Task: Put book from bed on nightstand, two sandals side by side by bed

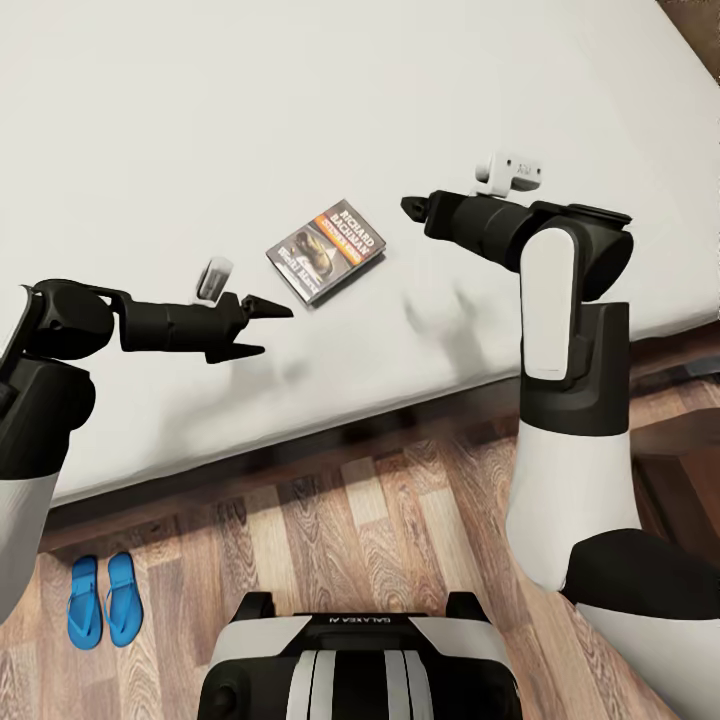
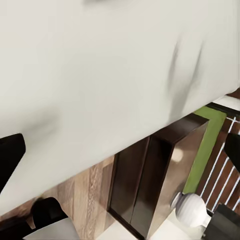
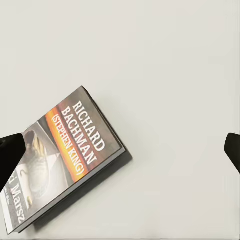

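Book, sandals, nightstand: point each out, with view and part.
book (image 1: pixel 327 249): head view, middle of its front cover.
sandals (image 1: pixel 104 601): head view, the pair on the floor, inner edge of the left sole.
nightstand (image 2: pixel 150 180): left wrist view, its dark front beside the bed.

White arm shells, black joints, black pointed hands, "GALAXEA AI" lettering on trunk

- We are in a home bedroom: a wide bed (image 1: pixel 300 100) with a bare pale mattress.
- We see a plank floor (image 1: pixel 400 520), blue sandals (image 1: pixel 103 600) on it near the bed's edge.
- A dark nightstand (image 2: pixel 150 185) stands beside the bed.
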Controlling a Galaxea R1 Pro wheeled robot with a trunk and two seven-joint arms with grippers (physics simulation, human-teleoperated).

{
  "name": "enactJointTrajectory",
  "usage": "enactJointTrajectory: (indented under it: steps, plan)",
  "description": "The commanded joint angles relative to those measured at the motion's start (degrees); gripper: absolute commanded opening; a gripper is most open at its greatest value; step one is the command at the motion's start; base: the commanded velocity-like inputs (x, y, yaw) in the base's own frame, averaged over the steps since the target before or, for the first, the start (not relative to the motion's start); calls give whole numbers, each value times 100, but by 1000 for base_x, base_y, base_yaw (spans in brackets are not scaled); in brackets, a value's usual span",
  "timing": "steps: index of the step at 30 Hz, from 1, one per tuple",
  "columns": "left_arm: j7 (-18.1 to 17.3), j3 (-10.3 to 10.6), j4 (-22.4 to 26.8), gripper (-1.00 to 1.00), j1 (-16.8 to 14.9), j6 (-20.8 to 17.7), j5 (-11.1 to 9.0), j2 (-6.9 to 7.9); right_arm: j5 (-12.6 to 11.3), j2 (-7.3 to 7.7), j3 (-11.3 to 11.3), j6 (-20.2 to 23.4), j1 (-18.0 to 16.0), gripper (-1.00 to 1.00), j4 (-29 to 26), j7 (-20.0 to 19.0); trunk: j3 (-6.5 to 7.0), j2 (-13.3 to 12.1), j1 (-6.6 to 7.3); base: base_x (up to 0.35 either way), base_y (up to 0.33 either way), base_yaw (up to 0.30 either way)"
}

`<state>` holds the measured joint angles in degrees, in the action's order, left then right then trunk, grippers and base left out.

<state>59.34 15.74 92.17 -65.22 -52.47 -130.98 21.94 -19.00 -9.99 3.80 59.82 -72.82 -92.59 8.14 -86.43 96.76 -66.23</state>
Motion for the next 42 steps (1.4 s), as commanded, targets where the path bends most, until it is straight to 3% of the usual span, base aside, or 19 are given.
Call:
enactJointTrajectory:
  steps: [1,27,29,30,31,32,33,34,35,36,41,42]
  plan:
    - [39,-6,3,100,9,2,-56,3,-59,-1,1,18,12,100,-4,61,7,2,0,0,0,0]
    - [-213,-78,-5,100,240,13,-46,33,-78,-1,-83,18,98,100,-9,-30,248,2,0,0,0,0]
    - [-314,-79,-6,100,285,20,-43,22,-327,204,-381,18,310,100,-12,-717,267,2,0,0,0,0]
    - [-314,-79,-6,100,285,20,-43,22,-327,204,-381,18,310,100,-12,-717,276,2,0,0,0,0]
    - [-347,-79,-6,100,292,21,-43,18,-470,355,-507,18,393,100,-10,-1039,286,2,0,0,0,0]
    - [-403,-80,-6,100,301,23,-43,13,-842,706,-745,18,537,100,-10,-1742,295,2,0,0,0,0]
    - [-403,-80,-6,100,301,23,-43,13,-842,706,-745,18,537,100,-10,-1742,304,2,0,0,0,0]
    - [-422,-80,-6,100,306,24,-41,11,-1070,898,-839,18,597,100,-9,-2095,314,2,0,0,0,0]
    - [-453,-80,-6,100,313,24,-36,8,-1578,1307,-971,18,728,100,-7,-2694,323,2,0,0,0,0]
    - [-453,-80,-6,100,313,24,-36,8,-1578,1307,-971,18,728,100,-7,-2694,332,2,0,0,0,0]
    - [-494,-80,-6,100,317,25,-28,5,-2769,2372,-1137,18,1371,100,-6,-3449,379,2,0,0,0,0]
    - [-494,-80,-6,100,317,25,-28,5,-2769,2372,-1137,18,1371,100,-6,-3449,388,2,0,0,0,0]
